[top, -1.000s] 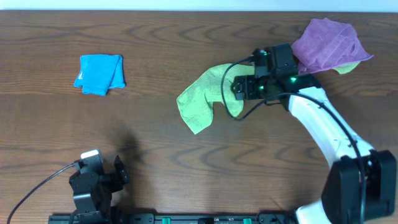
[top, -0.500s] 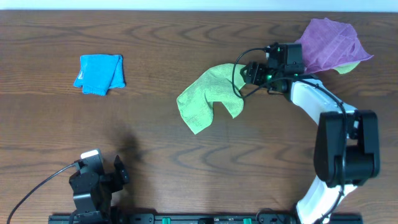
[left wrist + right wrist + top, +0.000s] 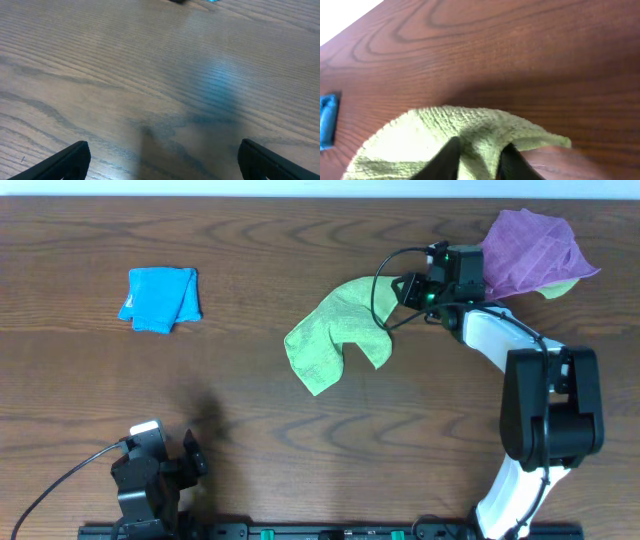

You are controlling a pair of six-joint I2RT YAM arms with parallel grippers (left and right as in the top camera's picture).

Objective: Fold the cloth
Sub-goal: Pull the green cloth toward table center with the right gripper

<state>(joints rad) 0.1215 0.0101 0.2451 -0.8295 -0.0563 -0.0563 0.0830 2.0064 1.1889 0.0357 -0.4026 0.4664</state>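
Note:
The lime-green cloth (image 3: 335, 335) lies crumpled in the middle of the wooden table, spread out toward its front left. My right gripper (image 3: 404, 288) sits at the cloth's far right corner. In the right wrist view the two dark fingers pinch a raised ridge of the cloth (image 3: 445, 130), so the right gripper (image 3: 480, 152) is still closing on it. Far from the cloth, my left gripper (image 3: 150, 470) rests at the table's front left. The left wrist view shows the left gripper (image 3: 165, 162) open over bare wood.
A purple cloth (image 3: 530, 250) lies bunched at the back right, just behind the right arm, with a yellow-green scrap (image 3: 560, 288) showing under its edge. A folded blue cloth (image 3: 160, 298) sits at the back left and shows at the left edge of the right wrist view (image 3: 326, 122).
The right gripper moved from over the cloth's right part toward the table's far edge, to the cloth's far right corner, and its jaws are closing on the fabric. The left arm stayed still.

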